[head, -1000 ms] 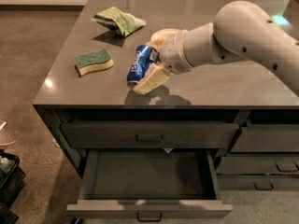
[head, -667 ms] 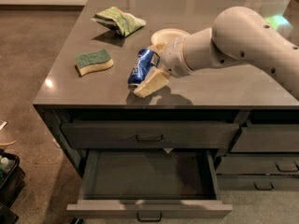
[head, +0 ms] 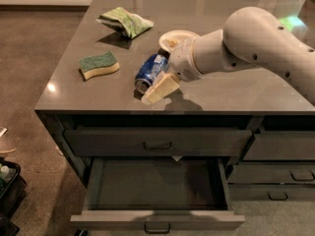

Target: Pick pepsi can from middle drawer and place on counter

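Note:
The blue pepsi can (head: 149, 72) lies tilted on its side on the glossy grey counter (head: 221, 90), near its front middle. My gripper (head: 152, 85) is open at the can; one cream finger (head: 160, 88) shows along the can's front right side, and the other is hidden behind it. The white arm reaches in from the right. Below, the wide middle drawer (head: 156, 219) is pulled out, and its visible inside is empty.
A green-and-yellow sponge (head: 99, 65) lies on the counter's left. A crumpled green bag (head: 125, 22) lies farther back. A white plate (head: 177, 38) sits just behind my wrist. The top drawer (head: 157, 142) is shut. Narrow drawers (head: 278, 167) are on the right. A dark bin (head: 9, 187) stands on the floor at left.
My gripper has opened fully. The drawer is still open.

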Tool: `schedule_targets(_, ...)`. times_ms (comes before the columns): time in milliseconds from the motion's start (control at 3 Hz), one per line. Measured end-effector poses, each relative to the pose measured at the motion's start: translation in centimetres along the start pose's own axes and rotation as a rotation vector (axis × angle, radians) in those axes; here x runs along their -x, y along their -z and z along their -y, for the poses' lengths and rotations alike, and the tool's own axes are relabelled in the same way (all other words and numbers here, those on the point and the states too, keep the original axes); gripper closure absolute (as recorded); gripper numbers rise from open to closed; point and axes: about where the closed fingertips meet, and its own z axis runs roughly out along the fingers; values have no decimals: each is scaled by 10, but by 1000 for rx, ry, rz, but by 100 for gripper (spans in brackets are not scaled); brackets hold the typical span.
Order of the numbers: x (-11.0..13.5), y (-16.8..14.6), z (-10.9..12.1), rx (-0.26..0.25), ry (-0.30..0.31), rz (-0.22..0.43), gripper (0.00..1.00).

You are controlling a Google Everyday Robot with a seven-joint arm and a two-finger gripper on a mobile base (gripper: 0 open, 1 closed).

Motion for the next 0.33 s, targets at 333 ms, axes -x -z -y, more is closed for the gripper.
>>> schedule_targets(333,0,0,0,0,0,0,0)
